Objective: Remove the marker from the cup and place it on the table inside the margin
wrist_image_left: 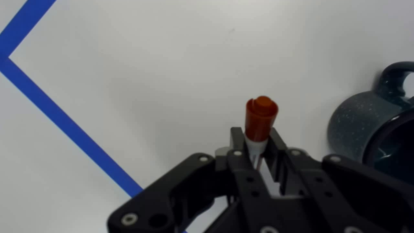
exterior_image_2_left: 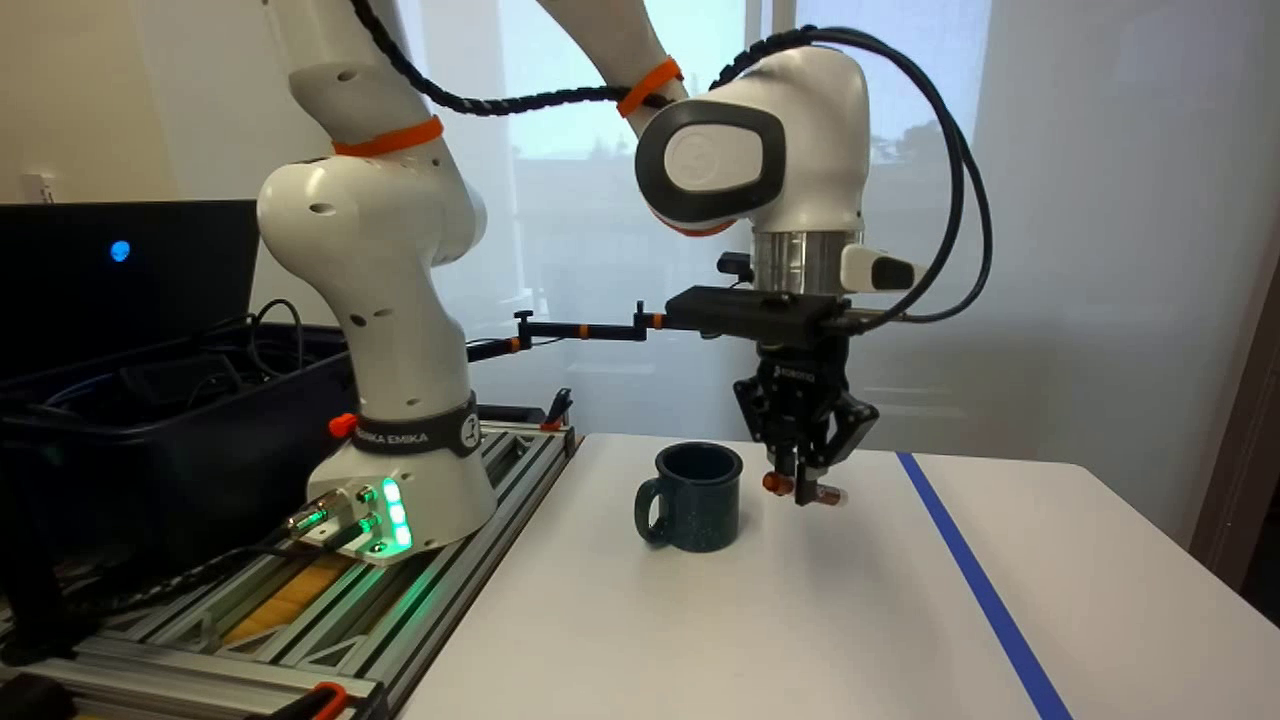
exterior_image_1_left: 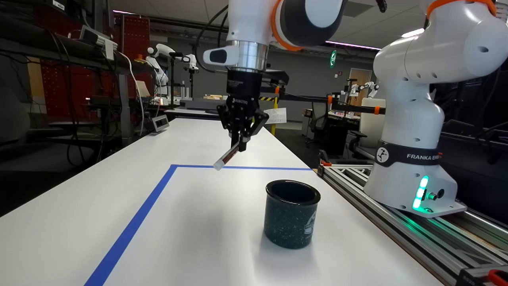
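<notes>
The marker has an orange-red cap end and a white body. In the wrist view its cap points up out of the jaws. My gripper is shut on the marker, which also shows in both exterior views. It is held tilted, above the table, apart from the cup. The dark green speckled cup stands upright on the table; it also shows in the other views. The gripper is beside the cup. The blue tape margin forms a corner on the table.
The white table lies under the cup and tape. The robot base stands on a metal rail frame along the table edge. A dark bin with cables and a laptop are beyond the base.
</notes>
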### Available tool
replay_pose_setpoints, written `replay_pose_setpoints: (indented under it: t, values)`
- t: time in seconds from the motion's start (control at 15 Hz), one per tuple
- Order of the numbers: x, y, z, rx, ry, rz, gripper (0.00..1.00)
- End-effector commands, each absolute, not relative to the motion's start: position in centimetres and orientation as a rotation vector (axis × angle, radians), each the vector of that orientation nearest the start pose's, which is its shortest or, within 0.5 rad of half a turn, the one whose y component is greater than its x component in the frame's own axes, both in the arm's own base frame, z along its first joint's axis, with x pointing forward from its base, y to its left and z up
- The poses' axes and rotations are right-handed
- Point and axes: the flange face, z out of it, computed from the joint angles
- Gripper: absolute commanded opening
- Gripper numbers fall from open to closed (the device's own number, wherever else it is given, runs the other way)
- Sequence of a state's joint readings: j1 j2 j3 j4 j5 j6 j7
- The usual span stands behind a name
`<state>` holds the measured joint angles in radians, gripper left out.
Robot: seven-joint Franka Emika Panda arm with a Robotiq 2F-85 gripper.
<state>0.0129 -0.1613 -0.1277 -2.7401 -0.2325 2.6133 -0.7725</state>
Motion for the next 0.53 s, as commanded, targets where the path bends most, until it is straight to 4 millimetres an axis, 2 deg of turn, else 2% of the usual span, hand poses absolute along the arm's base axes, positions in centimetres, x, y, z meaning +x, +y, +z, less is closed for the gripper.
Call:
replay_pose_setpoints:
  t: [0.0,0.47]
  values:
    - [39.7,-4.1,24.2,-2.915,-1.409,0.072,0.05]
    - [39.5,-4.3,19.5,-2.839,-1.526,0.137,0.05]
